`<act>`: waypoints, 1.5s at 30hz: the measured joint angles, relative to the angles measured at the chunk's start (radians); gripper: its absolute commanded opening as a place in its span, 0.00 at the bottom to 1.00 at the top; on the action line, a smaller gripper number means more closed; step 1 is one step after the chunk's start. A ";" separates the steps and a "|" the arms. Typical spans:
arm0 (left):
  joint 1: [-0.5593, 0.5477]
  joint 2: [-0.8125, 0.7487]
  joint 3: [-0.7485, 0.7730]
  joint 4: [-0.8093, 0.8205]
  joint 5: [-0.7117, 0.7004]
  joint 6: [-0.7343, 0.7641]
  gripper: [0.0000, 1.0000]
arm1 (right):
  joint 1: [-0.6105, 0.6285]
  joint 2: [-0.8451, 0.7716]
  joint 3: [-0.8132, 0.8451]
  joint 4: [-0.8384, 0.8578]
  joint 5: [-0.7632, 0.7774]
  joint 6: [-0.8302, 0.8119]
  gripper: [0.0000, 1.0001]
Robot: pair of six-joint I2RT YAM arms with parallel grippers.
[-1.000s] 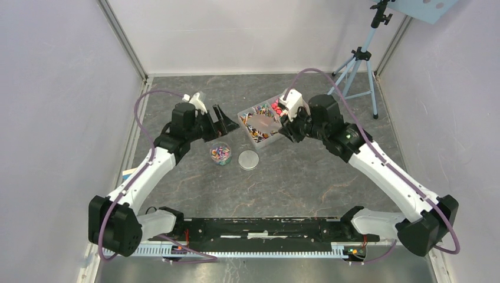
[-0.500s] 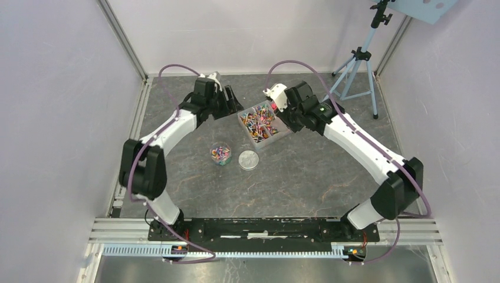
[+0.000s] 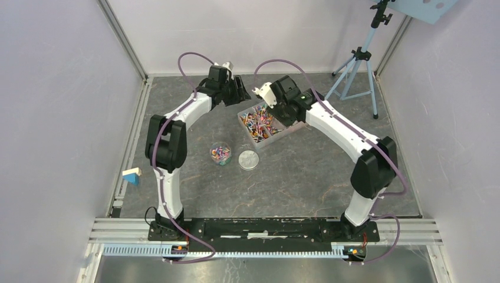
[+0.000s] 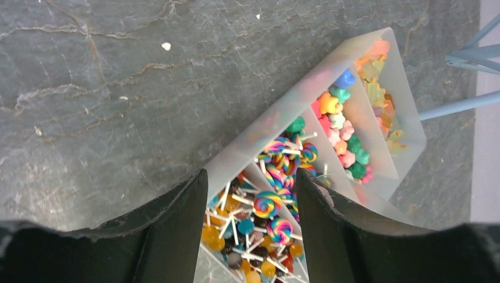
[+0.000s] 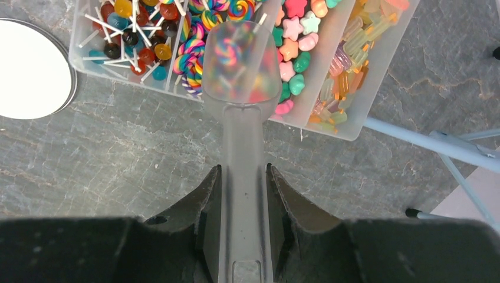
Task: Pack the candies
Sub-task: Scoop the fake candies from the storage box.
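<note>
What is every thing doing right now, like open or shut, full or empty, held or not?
tray: open, compartments holding sorted candies.
jar: open, some candies inside.
lid: off the jar, lying flat beside it.
scoop: held, bowl over the tray; cannot tell if loaded.
right gripper: shut on the scoop handle.
left gripper: open, empty, above the tray's corner.

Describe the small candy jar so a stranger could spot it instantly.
On the dark table, look just toward the near edge from the divided clear tray. Two small round things sit side by side there; the jar is the left one, clear with multicoloured candies inside, unlike the flat grey lid beside it.
</note>
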 measured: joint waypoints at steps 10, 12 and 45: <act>0.005 0.167 0.168 -0.088 0.019 0.063 0.58 | 0.000 0.180 0.181 -0.062 0.023 -0.032 0.00; 0.005 0.188 0.188 -0.107 0.030 0.075 0.56 | 0.000 0.199 0.199 -0.063 0.022 -0.036 0.00; 0.016 0.222 0.192 -0.093 0.236 0.077 0.57 | -0.001 0.100 0.103 -0.091 0.050 -0.006 0.00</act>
